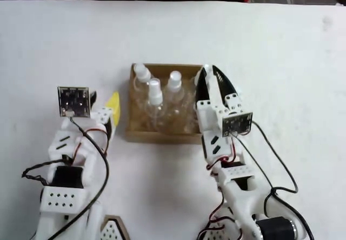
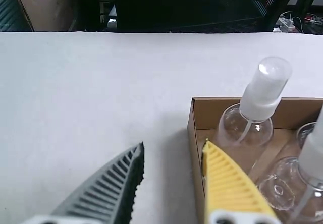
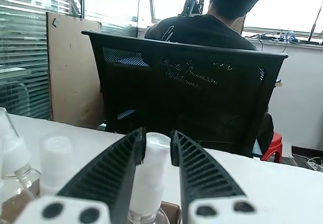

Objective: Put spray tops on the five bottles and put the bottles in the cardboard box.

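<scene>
The bottles (image 2: 241,131) are clear, glossy plastic; each spray top (image 2: 266,87) is smooth, translucent white plastic. The box (image 1: 162,136) is matt brown cardboard. The table (image 1: 281,34) looks matt white, faintly grainy. The jaws are ribbed matt plastic.

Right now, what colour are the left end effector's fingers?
On the left end effector, one finger is yellow, the other grey; left wrist view shows it best.

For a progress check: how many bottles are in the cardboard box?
4 bottles: one back left, one middle front, one back centre, one on the right in the right tool. Another may be hidden.
</scene>
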